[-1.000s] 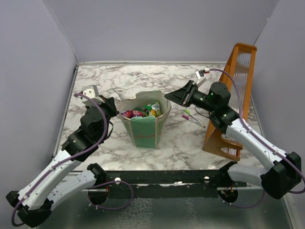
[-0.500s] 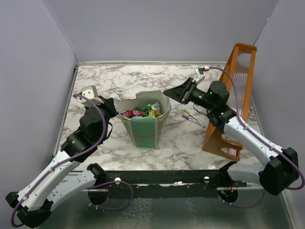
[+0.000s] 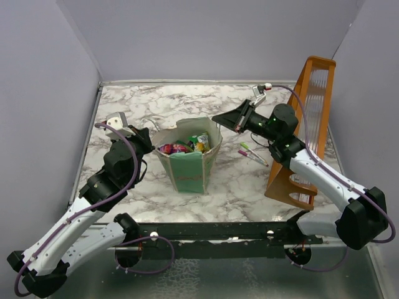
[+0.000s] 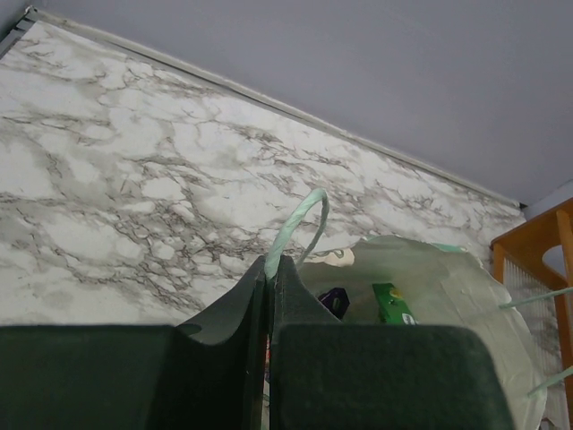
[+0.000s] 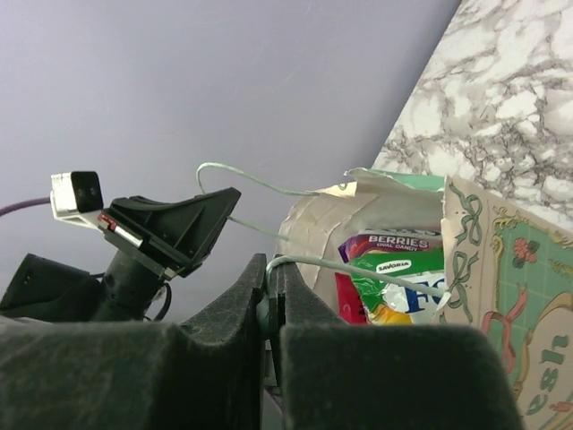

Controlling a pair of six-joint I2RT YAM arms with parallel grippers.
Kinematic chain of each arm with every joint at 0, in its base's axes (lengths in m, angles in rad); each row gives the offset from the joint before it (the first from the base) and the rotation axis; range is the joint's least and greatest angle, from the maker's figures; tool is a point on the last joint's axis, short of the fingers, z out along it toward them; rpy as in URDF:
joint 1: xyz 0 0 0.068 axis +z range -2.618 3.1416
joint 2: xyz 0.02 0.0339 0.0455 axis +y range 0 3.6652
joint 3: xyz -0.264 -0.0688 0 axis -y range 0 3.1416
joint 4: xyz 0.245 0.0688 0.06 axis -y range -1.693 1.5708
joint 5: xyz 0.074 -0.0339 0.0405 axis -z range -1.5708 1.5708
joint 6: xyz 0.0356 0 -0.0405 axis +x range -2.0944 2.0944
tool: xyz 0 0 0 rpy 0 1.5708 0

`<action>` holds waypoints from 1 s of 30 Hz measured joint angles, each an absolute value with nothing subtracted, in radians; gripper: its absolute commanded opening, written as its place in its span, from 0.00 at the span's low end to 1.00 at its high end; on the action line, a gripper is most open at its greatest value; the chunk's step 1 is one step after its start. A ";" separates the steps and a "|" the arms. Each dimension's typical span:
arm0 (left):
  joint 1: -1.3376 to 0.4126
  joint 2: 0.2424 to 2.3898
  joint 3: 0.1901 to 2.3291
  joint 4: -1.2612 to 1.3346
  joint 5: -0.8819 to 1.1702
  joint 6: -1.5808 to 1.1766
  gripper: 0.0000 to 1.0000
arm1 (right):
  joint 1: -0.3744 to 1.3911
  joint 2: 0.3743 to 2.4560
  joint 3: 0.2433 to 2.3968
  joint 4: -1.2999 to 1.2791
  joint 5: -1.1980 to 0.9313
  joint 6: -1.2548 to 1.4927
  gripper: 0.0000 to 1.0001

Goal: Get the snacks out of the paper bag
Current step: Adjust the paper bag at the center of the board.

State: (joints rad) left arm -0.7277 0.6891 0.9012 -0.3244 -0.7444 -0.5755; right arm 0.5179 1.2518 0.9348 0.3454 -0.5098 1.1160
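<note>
Risk first: the paper bag (image 3: 190, 171) stands upright near the middle of the worktop (image 3: 156, 103) with the snacks (image 3: 182, 147) heaped inside. Both claws are committed to its thin handles, so neither is free to reach in. If either arm pulls outward or upward, the likely faults are a torn handle, a collapsed mouth, or the bag tipping and spilling packets toward the pens (image 3: 252, 152) and the wooden rack (image 3: 304, 99). A lift from one side only would tilt it. The left claw (image 4: 270, 267) has its jaws fully together, and the near handle loop (image 4: 303, 219) emerges from between them, apparently pinched. The right claw (image 5: 271, 269) is likewise closed, nipping the other handle loop (image 5: 358, 267) just beside the bag's rim, above a green-yellow packet (image 5: 398, 287). No snack lies outside the bag.
</note>
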 measured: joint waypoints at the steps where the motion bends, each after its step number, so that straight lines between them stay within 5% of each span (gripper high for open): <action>1: -0.728 0.689 0.901 -0.324 -0.742 -0.580 0.00 | 0.518 1.254 0.944 0.341 -0.510 1.103 0.01; 11: -0.727 0.699 0.901 -0.330 -0.654 -0.670 0.08 | 0.465 1.426 1.298 0.116 -0.566 0.863 0.01; 15: -0.727 0.720 0.899 -0.331 -0.607 -0.714 0.19 | 0.407 1.538 1.423 0.090 -0.650 0.807 0.01; 20: -0.727 0.699 0.899 -0.334 -0.586 -0.747 0.39 | 0.357 1.605 1.472 0.057 -0.717 0.745 0.01; 25: -0.727 0.654 0.899 -0.361 -0.570 -0.752 0.73 | 0.352 1.604 1.513 -0.006 -0.740 0.649 0.01; 30: -0.727 0.638 0.937 -0.421 -0.555 -0.709 0.89 | 0.338 1.609 1.622 -0.162 -0.776 0.520 0.01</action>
